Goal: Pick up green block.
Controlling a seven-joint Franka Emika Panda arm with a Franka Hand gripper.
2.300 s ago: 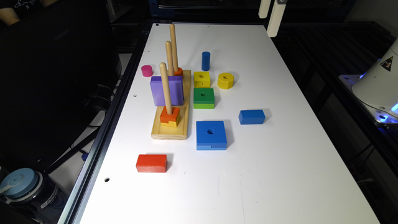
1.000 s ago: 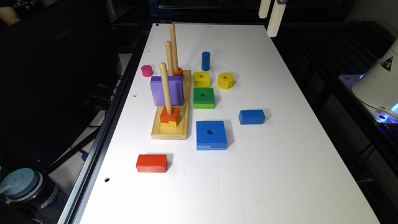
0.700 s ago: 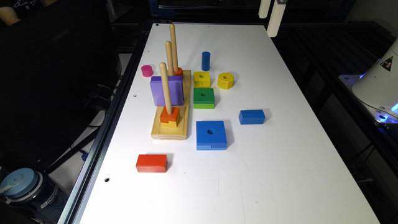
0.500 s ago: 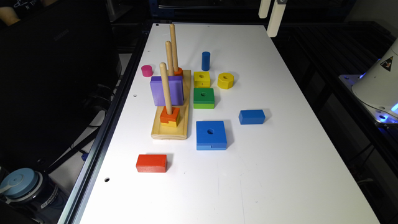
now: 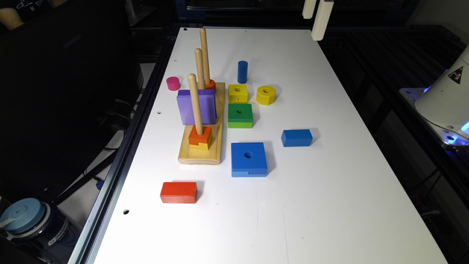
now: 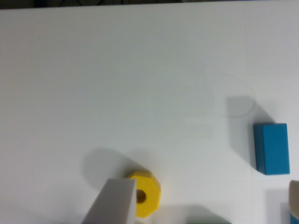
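Observation:
The green block [image 5: 240, 114], a square with a centre hole and a lime-green lower layer, lies flat on the white table [image 5: 329, 205] beside the wooden peg base [image 5: 205, 146]. It sits between the smaller yellow square block [image 5: 237, 93] and the larger blue square block [image 5: 248, 159]. My gripper [image 5: 312, 27] hangs high above the far end of the table, well away from the green block. In the wrist view the gripper [image 6: 201, 212] is open with nothing between its fingers [image 6: 112, 203], and a yellow octagon block [image 6: 145, 193] lies below it.
The peg base carries three upright pegs, a purple square [image 5: 196, 107] and an orange piece [image 5: 200, 136]. Around it stand a blue cylinder [image 5: 242, 72], a pink cylinder [image 5: 173, 83], a yellow octagon [image 5: 265, 95], a blue brick [image 5: 296, 137] [image 6: 271, 148] and a red brick [image 5: 178, 192].

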